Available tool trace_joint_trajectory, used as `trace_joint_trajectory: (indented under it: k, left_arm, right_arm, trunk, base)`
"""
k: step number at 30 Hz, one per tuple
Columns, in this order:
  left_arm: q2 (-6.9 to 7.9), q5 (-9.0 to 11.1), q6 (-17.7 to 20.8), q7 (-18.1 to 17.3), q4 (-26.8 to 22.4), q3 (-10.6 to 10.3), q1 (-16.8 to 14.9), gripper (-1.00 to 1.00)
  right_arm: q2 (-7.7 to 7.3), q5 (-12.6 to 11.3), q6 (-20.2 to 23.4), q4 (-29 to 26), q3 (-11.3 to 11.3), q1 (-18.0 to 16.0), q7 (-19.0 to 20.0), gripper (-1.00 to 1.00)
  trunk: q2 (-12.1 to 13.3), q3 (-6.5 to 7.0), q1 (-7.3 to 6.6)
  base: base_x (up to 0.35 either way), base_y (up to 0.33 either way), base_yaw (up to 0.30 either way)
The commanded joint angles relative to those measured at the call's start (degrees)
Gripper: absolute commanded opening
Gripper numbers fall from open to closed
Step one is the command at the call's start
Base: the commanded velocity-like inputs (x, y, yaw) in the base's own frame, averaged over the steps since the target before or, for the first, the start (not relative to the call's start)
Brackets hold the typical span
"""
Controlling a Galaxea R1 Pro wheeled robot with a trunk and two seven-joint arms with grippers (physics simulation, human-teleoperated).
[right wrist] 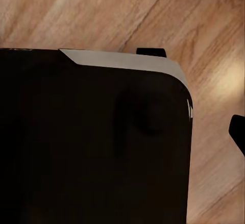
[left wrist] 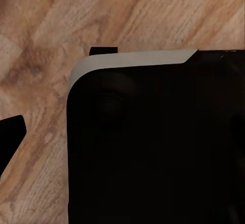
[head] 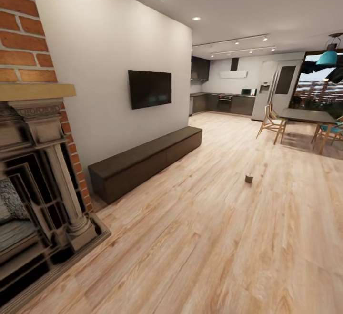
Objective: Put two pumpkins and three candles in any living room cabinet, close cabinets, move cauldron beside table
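A long, low dark-brown cabinet (head: 143, 161) stands against the white wall left of centre, and its plain front panels look closed. One small dark-brown candle (head: 248, 178) stands alone on the wood floor, to the right of the cabinet and well away from it. In both wrist views a black body part with a pale grey edge (left wrist: 132, 58) (right wrist: 122, 59) blocks the view, with floorboards around it. Small dark tips (left wrist: 10, 137) (right wrist: 237, 129) poke in at the frame edges, too little to show how the jaws stand.
A brick and carved stone fireplace (head: 43, 185) fills the near left. A black TV (head: 149, 88) hangs above the cabinet. A dark dining table (head: 307, 115) with wooden chairs stands at the far right, and a kitchen (head: 228, 102) lies beyond. Wood floor (head: 214, 238) stretches ahead.
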Motion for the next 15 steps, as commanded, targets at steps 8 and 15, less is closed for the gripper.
trace_joint_trajectory:
  k: [8, 15]
  left_arm:
    - [-0.01, 0.0, -0.2, 0.0, 0.0, 0.0, 0.0, 1.00]
    - [-0.04, 0.0, -0.2, 0.0, 0.0, -0.1, 0.0, 1.00]
  right_arm:
    - [0.00, 0.1, -0.2, 0.0, 0.0, 0.0, 0.0, 1.00]
    - [0.00, 0.1, -0.2, 0.0, 0.0, 0.0, 0.0, 1.00]
  trunk:
    - [0.0, -0.05, 0.01]
    - [0.0, -0.05, 0.01]
  base:
    - [0.083, 0.028, 0.018]
    - [0.028, 0.044, 0.001]
